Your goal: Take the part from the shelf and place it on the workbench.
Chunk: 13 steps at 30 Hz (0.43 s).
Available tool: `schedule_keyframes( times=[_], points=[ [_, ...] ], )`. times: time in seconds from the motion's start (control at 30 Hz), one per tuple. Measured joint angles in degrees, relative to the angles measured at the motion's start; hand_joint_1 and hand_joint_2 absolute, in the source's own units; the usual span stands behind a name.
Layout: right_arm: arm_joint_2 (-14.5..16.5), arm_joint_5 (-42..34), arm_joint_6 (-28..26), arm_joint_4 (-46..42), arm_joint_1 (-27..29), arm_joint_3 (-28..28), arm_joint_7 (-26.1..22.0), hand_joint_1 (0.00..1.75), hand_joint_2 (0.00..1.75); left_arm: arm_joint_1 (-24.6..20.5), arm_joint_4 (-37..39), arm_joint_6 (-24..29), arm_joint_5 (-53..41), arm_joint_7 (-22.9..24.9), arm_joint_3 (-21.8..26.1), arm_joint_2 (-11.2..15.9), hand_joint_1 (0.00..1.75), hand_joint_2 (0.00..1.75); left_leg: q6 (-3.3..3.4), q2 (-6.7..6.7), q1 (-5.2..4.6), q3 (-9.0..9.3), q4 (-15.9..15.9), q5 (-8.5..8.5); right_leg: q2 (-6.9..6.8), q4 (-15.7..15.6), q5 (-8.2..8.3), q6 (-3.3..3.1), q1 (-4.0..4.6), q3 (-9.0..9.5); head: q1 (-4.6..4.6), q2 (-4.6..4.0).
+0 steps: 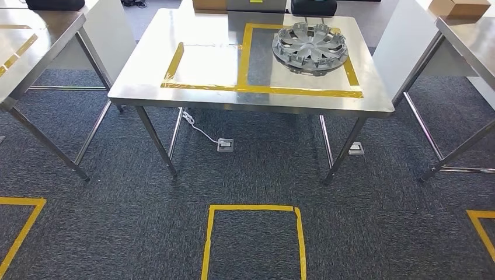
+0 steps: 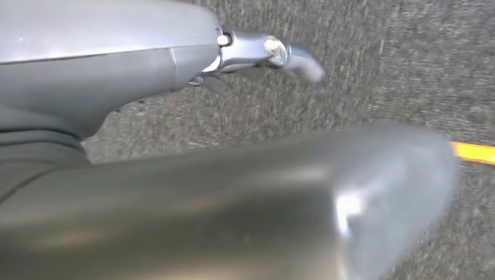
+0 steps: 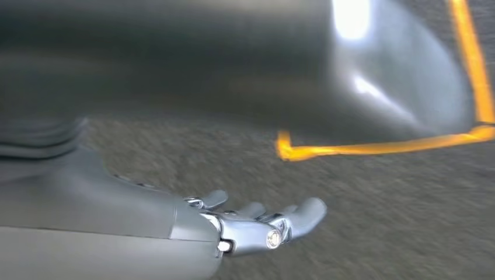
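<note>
Part on workbench in taped box; both hands empty.

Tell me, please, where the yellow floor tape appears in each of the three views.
Head view: yellow floor tape forms a square outline on the carpet before the table.
Left wrist view: a short strip on the carpet, apart from the left hand.
Right wrist view: an outline's corner on the carpet, beyond the right hand.
Shared landmark: the carpet.
</note>
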Motion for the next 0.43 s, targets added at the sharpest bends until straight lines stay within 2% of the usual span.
schedule_keyframes(
  times=[0.03,0.17,0.3,0.43],
  points=[
    [-0.5,0.46,-0.4,2.4,-0.32,-0.28,1.09,0.0,1.75,0.02,0.01,0.26,0.01,0.52,0.04,-0.04,0.0,0.0,-0.25,0.01,0.07,-0.02,-0.03,0.27,0.0,0.11,0.11,-0.2,0.06,-0.1,-0.02,0.0],
    [-1.63,1.58,-0.87,9.26,-1.38,-0.78,3.08,0.0,1.75,0.04,0.03,1.18,0.06,2.11,0.52,-0.09,0.0,0.0,-0.51,0.0,0.1,-0.15,-0.21,0.99,-0.06,0.53,0.52,-0.56,0.09,-0.56,-0.04,0.0],
    [-2.46,1.96,-1.08,12.84,-2.03,-0.86,4.88,0.0,1.75,0.06,0.03,1.35,0.07,2.85,0.91,-0.04,0.0,1.75,-0.7,-0.03,0.1,-0.29,-0.3,1.33,-0.12,0.72,0.65,-0.74,0.1,-0.82,-0.04,0.0],
    [-3.07,3.06,-0.73,14.76,-2.29,-0.93,8.38,0.0,1.75,0.11,0.05,1.29,0.07,3.1,0.97,-0.05,0.0,1.75,-0.76,-0.04,0.11,-0.31,-0.33,1.4,-0.12,0.75,0.68,-0.78,0.11,-0.85,-0.02,0.0]
  ],
)
